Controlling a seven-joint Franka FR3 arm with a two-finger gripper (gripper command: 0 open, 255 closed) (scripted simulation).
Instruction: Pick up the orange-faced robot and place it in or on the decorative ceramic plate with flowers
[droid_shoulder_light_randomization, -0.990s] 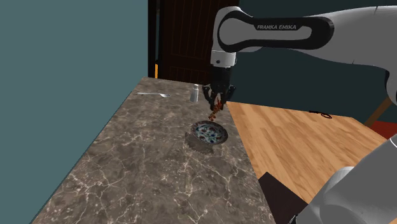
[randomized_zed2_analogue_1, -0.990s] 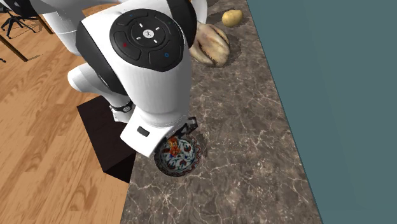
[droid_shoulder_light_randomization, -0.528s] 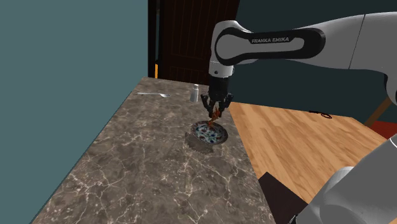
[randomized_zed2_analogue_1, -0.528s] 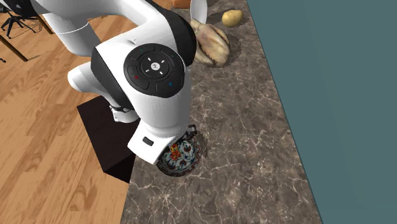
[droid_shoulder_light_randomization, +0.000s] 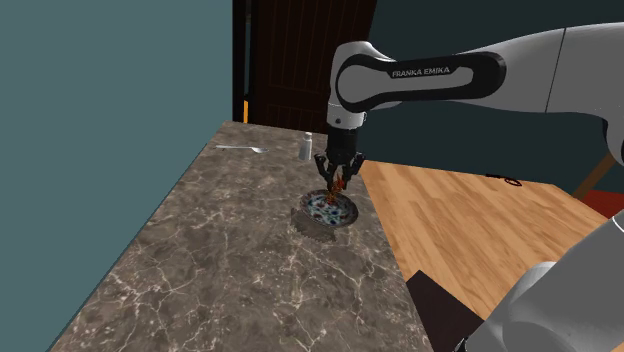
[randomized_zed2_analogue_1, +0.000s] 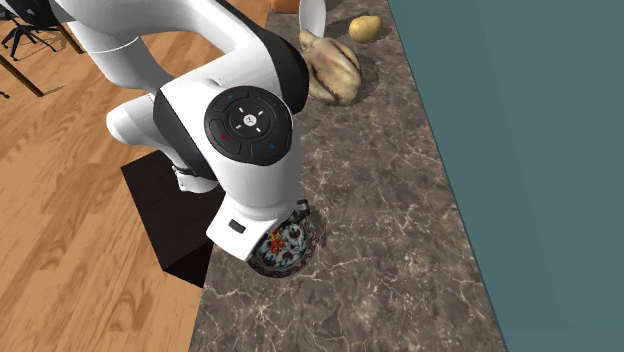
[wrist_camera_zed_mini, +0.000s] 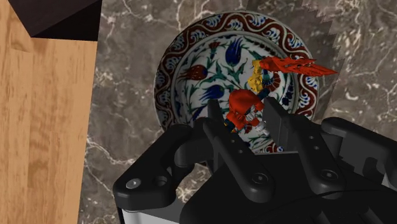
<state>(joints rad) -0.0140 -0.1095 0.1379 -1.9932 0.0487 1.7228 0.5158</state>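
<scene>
gripper (wrist_camera_zed_mini: 245, 118): black fingers (wrist_camera_zed_mini: 215, 116) clamped on red-orange toy robot (wrist_camera_zed_mini: 242, 105), low over flowered plate (wrist_camera_zed_mini: 167, 76); contact with plate unclear. plate near edge of brown marble counter (droid_shoulder_light_randomization: 230, 250). small white bottle (droid_shoulder_light_randomization: 306, 147) beyond. teal wall (droid_shoulder_light_randomization: 100, 120), wood floor (droid_shoulder_light_randomization: 470, 220).

The plate (droid_shoulder_light_randomization: 330, 210) sits at the counter's (droid_shoulder_light_randomization: 220, 260) floor-side edge — the toy robot (wrist_camera_zed_mini: 257, 86) hangs just over it, clasped in the gripper (wrist_camera_zed_mini: 243, 109). Near the counter's far end lie a fork (droid_shoulder_light_randomization: 240, 148) and, beside it, a shaker (droid_shoulder_light_randomization: 306, 147).
</scene>
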